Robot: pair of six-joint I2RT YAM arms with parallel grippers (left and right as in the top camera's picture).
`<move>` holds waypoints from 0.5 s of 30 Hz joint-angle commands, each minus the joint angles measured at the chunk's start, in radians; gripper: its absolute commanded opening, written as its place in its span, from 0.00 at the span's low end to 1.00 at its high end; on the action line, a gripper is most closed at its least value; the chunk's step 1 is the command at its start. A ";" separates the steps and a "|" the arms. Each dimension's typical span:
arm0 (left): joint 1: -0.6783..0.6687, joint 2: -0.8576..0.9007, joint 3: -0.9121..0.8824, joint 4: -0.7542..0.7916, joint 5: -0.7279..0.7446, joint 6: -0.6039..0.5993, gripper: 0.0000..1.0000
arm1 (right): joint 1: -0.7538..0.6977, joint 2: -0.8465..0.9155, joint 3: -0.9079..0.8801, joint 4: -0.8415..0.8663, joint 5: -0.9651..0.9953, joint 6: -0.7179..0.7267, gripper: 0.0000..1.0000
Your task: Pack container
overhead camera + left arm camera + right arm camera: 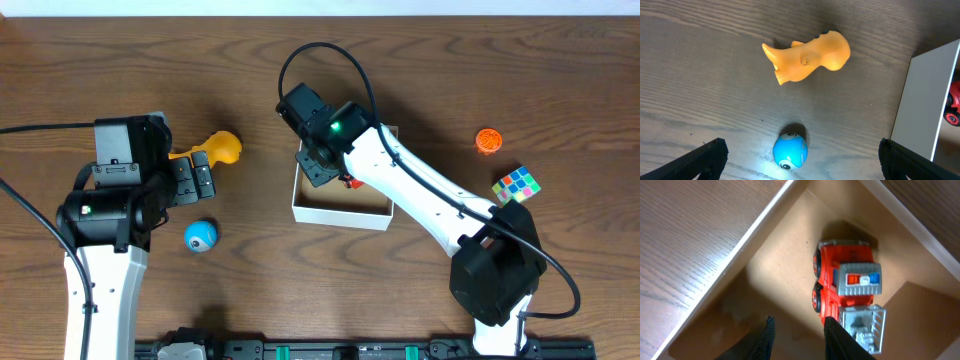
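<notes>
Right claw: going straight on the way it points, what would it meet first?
Probably the brown floor of the container, just beside the red fire truck; one finger might graze the truck.

Top-down overhead; close downward wrist views, container (340,216) common.

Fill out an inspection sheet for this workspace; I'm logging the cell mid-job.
Surface: wooden table, dark brown grain.
Job's things: container, open-topped, holding a red fire truck near one corner.
Clutter: orange toy and blue ball left of the container; orange round piece and puzzle cube to its right, all outside it.
Grippers: left tool open, empty, near the orange toy and blue ball; right tool partly closed, empty, over the container beside the fire truck.
Cables: black cable loops above the right tool; second cable runs off the left edge.
Surroundings: pale strip beyond the table's far edge; nothing else seen.
</notes>
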 commanded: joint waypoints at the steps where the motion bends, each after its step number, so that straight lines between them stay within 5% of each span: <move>1: 0.007 -0.001 0.020 -0.003 -0.001 -0.008 0.98 | -0.003 0.009 -0.013 0.014 -0.040 -0.060 0.35; 15: 0.007 -0.001 0.020 -0.004 -0.001 -0.008 0.98 | -0.019 0.146 -0.014 0.047 -0.036 -0.048 0.36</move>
